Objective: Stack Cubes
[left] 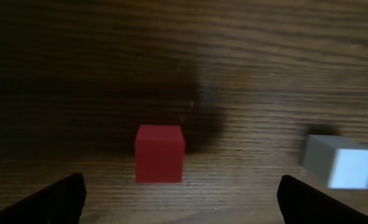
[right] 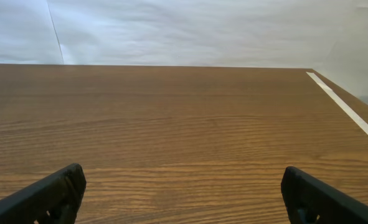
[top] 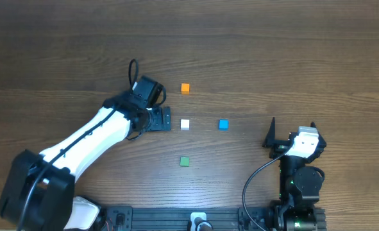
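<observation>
A red cube (left: 159, 153) rests on the wooden table, centred between the spread fingers of my left gripper (left: 182, 200), which is open and not touching it. From above, the left gripper (top: 158, 119) hangs just left of the white cube (top: 185, 124) and covers the red one. The white cube (left: 342, 162) also lies off to one side in the left wrist view. An orange cube (top: 185, 88), a blue cube (top: 223, 124) and a green cube (top: 185, 162) lie singly around the middle. My right gripper (top: 293, 132) stands open and empty near its base, also seen as the right gripper (right: 184, 199).
The wooden table (top: 292, 58) stretches bare across the back and right. A pale strip (right: 345, 107) marks the table's edge in the right wrist view, with a white wall (right: 184, 31) behind.
</observation>
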`<state>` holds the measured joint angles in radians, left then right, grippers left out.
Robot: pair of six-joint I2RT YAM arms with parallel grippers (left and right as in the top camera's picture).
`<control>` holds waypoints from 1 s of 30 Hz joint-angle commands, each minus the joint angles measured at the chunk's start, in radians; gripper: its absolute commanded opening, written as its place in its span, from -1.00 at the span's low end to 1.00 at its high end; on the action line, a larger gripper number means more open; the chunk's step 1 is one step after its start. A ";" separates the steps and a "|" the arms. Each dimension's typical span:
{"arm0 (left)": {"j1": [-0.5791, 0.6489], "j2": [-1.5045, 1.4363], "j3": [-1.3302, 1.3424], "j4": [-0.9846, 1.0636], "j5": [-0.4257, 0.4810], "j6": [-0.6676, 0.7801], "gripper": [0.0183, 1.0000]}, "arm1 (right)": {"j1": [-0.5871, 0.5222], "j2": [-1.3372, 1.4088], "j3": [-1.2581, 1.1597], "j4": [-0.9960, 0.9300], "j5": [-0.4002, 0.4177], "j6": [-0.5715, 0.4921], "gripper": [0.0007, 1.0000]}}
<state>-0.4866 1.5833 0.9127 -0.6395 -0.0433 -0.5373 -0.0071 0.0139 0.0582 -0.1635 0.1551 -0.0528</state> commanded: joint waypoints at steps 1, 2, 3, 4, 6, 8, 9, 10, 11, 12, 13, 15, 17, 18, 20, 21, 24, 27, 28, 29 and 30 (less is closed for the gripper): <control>0.009 0.049 0.017 0.003 -0.028 -0.021 0.94 | -0.006 -0.009 -0.010 0.003 -0.008 0.003 0.99; 0.009 0.055 0.017 0.003 -0.030 -0.021 0.92 | -0.006 -0.009 -0.010 0.003 -0.008 0.003 0.99; 0.009 0.060 0.017 0.003 -0.035 -0.021 0.90 | -0.006 -0.009 -0.010 0.003 -0.008 0.003 0.99; 0.009 0.063 0.017 0.003 -0.038 -0.020 0.88 | -0.006 -0.009 -0.010 0.003 -0.008 0.003 0.98; 0.009 0.069 0.017 0.003 -0.055 -0.017 0.84 | -0.006 -0.009 -0.010 0.003 -0.008 0.003 0.98; 0.009 0.075 0.017 0.005 -0.064 -0.001 0.80 | -0.006 -0.009 -0.010 0.003 -0.008 0.003 0.99; 0.011 0.078 0.017 0.008 -0.064 0.012 0.80 | -0.006 -0.009 -0.010 0.003 -0.008 0.003 0.98; 0.014 0.080 0.017 0.011 -0.064 0.021 0.78 | -0.006 -0.009 -0.010 0.003 -0.008 0.003 0.99; 0.019 0.084 0.017 0.015 -0.063 0.034 0.78 | -0.006 -0.009 -0.010 0.003 -0.008 0.003 0.99; 0.023 0.085 0.017 0.017 -0.063 0.036 0.77 | -0.006 -0.009 -0.010 0.003 -0.008 0.003 0.99; 0.029 0.086 0.017 0.019 -0.063 0.040 0.77 | -0.006 -0.009 -0.010 0.003 -0.008 0.003 0.98; 0.035 0.086 0.017 0.023 -0.063 0.053 0.76 | -0.006 -0.009 -0.010 0.003 -0.008 0.003 0.99; 0.035 0.086 0.017 0.030 -0.063 0.063 0.76 | -0.006 -0.009 -0.010 0.003 -0.008 0.003 0.99; 0.035 0.087 0.017 0.032 -0.063 0.063 0.76 | -0.006 -0.009 -0.010 0.003 -0.008 0.003 0.98; 0.035 0.091 0.017 0.035 -0.063 0.067 0.75 | -0.006 -0.009 -0.010 0.003 -0.008 0.003 0.99; 0.035 0.093 0.017 0.037 -0.063 0.068 0.74 | -0.006 -0.009 -0.010 0.003 -0.008 0.003 0.99; 0.034 0.107 0.017 0.048 -0.062 0.079 0.68 | -0.006 -0.009 -0.010 0.003 -0.008 0.003 0.99; 0.033 0.117 0.017 0.048 -0.062 0.079 0.63 | -0.006 -0.009 -0.010 0.003 -0.008 0.003 0.99; 0.033 0.119 0.017 0.049 -0.059 0.080 0.61 | -0.006 -0.009 -0.010 0.003 -0.008 0.003 0.99; 0.033 0.119 0.017 0.048 -0.059 0.081 0.58 | -0.006 -0.009 -0.010 0.003 -0.008 0.003 0.99; 0.033 0.119 0.017 0.049 -0.059 0.081 0.55 | -0.006 -0.009 -0.010 0.003 -0.008 0.003 0.99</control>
<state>-0.4568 1.6886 0.9127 -0.5938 -0.0875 -0.4725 -0.0071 0.0139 0.0586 -0.1635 0.1547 -0.0521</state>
